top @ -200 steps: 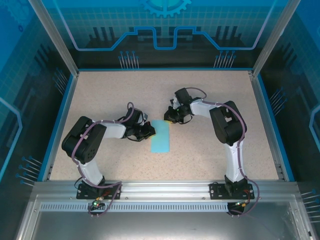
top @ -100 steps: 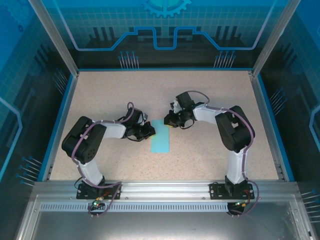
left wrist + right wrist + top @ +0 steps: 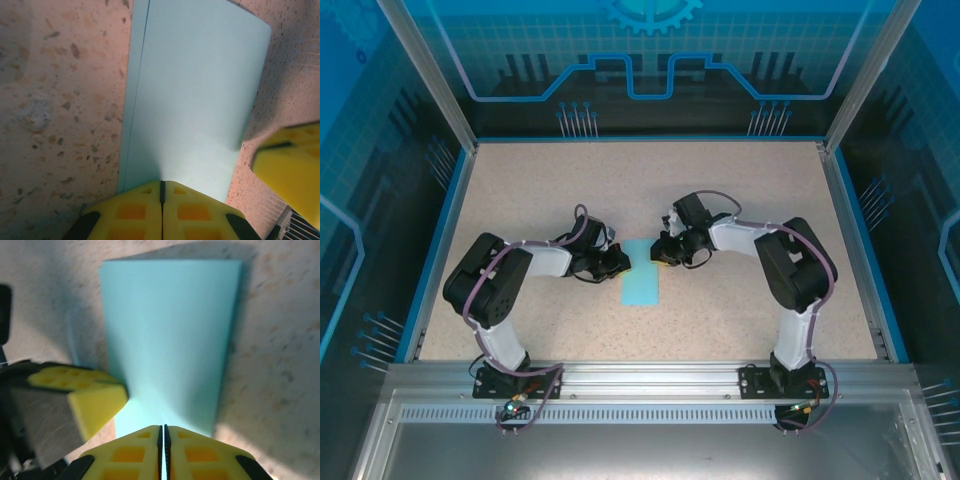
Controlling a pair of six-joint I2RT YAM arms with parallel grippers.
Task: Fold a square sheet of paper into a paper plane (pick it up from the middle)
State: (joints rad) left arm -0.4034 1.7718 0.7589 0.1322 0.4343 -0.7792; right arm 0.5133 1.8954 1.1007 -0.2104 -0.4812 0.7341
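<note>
From above, the sheet of paper [image 3: 642,282] lies on the table [image 3: 520,200]. It is about halfway between the left and right edges and a bit closer to the near edge than the far one. It looks like a long blue strip, not a square. The left gripper [image 3: 620,262] is at the strip's left side, about midway along its length. The right gripper [image 3: 664,252] is at the far right corner of the strip. In the left wrist view, the left gripper [image 3: 161,192] has its two yellow fingers pressed tight together, with just a thin dark line between them. Their tips meet the paper [image 3: 195,100], but I cannot tell if any paper is pinched. Along the paper's left side a second layer peeks out, so it is folded. Its right side lifts up a little off the table [image 3: 60,100]. In the right wrist view, the right gripper [image 3: 161,432] also has its fingers pushed together at the paper's [image 3: 170,325] edge. I cannot tell if it pinches the paper. A yellow finger [image 3: 95,400] of the left gripper touches the paper's left side.
</note>
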